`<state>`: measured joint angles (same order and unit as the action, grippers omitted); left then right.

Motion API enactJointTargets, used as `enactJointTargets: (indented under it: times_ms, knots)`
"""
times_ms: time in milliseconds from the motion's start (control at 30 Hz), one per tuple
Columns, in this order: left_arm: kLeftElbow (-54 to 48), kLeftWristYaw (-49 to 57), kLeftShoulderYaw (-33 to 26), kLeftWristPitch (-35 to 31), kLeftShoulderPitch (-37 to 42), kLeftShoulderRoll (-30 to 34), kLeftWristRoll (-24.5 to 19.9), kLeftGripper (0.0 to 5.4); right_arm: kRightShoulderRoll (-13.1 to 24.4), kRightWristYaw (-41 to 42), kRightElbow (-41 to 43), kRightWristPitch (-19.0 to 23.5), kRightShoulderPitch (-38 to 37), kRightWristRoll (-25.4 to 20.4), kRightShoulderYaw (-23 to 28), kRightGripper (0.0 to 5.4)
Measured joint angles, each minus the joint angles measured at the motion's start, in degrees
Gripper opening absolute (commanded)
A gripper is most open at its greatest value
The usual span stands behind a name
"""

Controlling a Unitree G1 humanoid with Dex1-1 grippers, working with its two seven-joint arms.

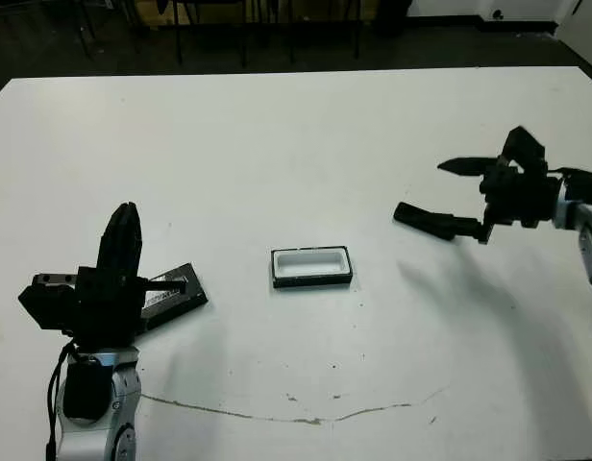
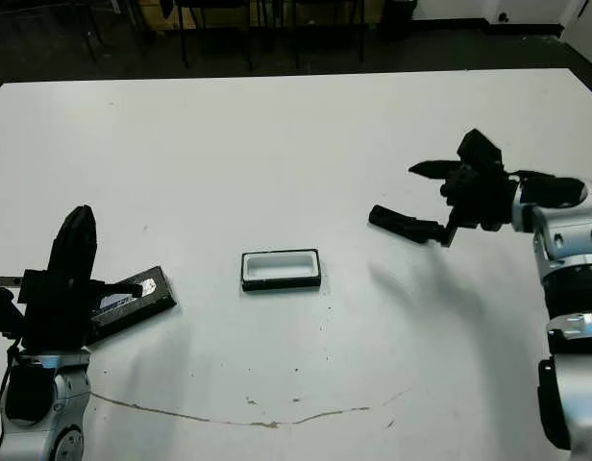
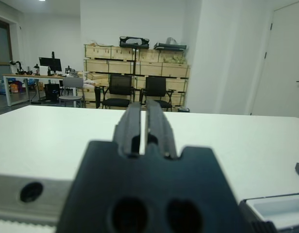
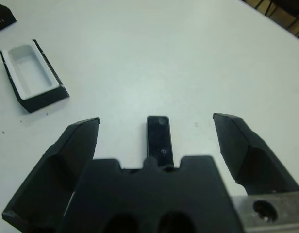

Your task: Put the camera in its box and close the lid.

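Camera, right wrist view: the camera (image 4: 159,138) lies flat on the tabletop (image 4: 188,48), centred between the two fingers of the right pincer (image 4: 157,124). Its near end is hidden by the pincer's black body.
Long axis, right wrist view: it runs the same way the fingers point, so one finger stands off each long side, across the narrow width.
Right pincer, right wrist view: spread wide, holding nothing and clear of the camera on both sides.
Box, right wrist view: the box (image 4: 29,68) sits ahead and off to one side, well apart, with its white lining bare.
Camera, eye views: it rests on the tabletop to the robot's right of the box. It lies roughly left to right at a slight tilt, its free end towards the box.
Height, eye views: the right pincer looks to hang above the camera's right end, not on it. I judge that a straight descent and a squeeze would take the camera.
Nearer arm, eye views: the right arm by far; the left pincer (image 3: 143,109) is well apart, beyond the box.
Lid, eye views: the lid (image 1: 171,293) lies flat just beside the left pincer, off the box.
Left pincer, left wrist view: fingers pressed almost together with a thin slit between them, gripping nothing and pointing across the tabletop. A corner of the box shows at the picture's edge.
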<state>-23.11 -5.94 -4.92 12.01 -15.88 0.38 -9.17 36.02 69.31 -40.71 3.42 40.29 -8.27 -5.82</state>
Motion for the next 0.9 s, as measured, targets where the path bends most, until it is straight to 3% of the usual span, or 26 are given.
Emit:
enactJointTargets:
  times_ms: [133,400,900]
  knots:
    - [0.0,0.0,0.0,0.0,0.0,0.0,0.0,0.0,-0.5,-0.2,-2.0,-0.5,0.0,0.7,0.0,5.37]
    - [0.1,0.0,-0.2,0.0,0.0,0.0,-0.1,0.0,-1.2,-2.7,-6.8,-5.7,0.0,3.7,-0.3,5.37]
    - [0.2,-0.1,-0.3,0.1,0.0,0.0,-0.2,0.0,-3.0,-4.2,-15.0,-4.0,0.8,4.2,1.2,5.37]
